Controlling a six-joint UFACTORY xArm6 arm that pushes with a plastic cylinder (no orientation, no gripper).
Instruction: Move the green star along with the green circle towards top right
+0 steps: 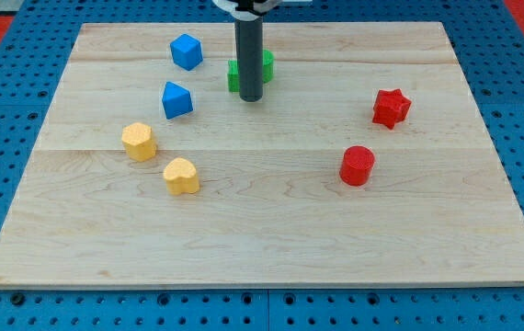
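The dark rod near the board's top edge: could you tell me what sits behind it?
Green block material shows on both sides of the rod, just above my tip. The rod covers its middle, so I cannot tell the shape, or whether it is one block or two.

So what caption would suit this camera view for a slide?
My tip rests against partly hidden green blocks near the board's top, among blue, yellow and red blocks.

Your arm shows only its end piece: a straight, round rod (249, 55), dark grey to black with a dull finish, ending in a flat-cut tip (250, 98). Above it you see a white fitting with black parts, cropped.
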